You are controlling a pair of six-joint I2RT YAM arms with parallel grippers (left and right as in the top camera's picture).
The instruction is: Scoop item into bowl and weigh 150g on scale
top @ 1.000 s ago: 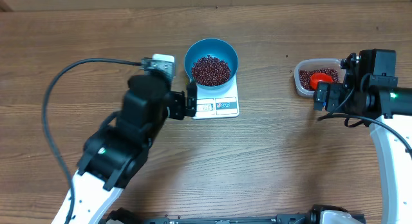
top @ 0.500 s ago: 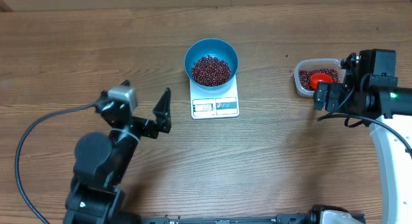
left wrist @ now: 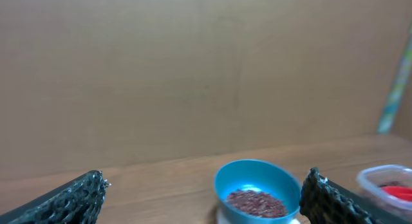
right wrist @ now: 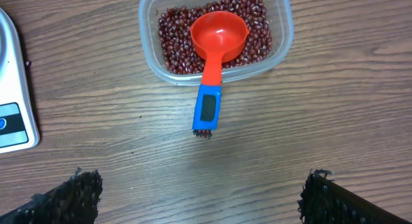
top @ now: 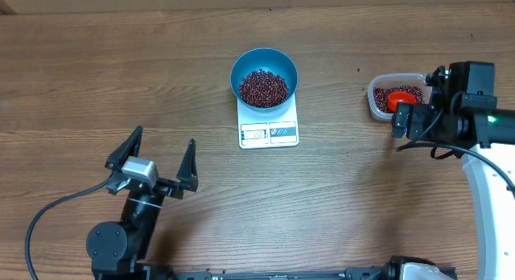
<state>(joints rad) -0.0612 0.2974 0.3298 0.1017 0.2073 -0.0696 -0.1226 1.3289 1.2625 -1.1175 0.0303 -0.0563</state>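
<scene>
The blue bowl (top: pixel 264 77) stands on the white scale (top: pixel 269 132) and holds a heap of red-brown beans (top: pixel 264 87). My left gripper (top: pixel 164 139) is open and empty, low on the left, well short of the scale. From the left wrist, the bowl (left wrist: pixel 257 184) and its beans (left wrist: pixel 256 201) show ahead between the spread fingers of the left gripper (left wrist: pixel 205 179). My right gripper (top: pixel 402 123) is open beside a clear tub (top: pixel 378 103). In the right wrist view the right gripper (right wrist: pixel 203 179) hangs over bare wood, just short of a red scoop (right wrist: pixel 219 34).
The clear tub (right wrist: pixel 151 56) holds more beans (right wrist: pixel 174 44), and the red scoop with its blue handle (right wrist: pixel 208 108) rests in it, handle over the rim. The scale's corner (right wrist: pixel 9 102) shows at the left. A cardboard wall (left wrist: pixel 193 76) stands behind the table.
My left arm has pulled back from beside the scale toward the near left of the table, still open. The right arm, bowl and tub have not moved.
</scene>
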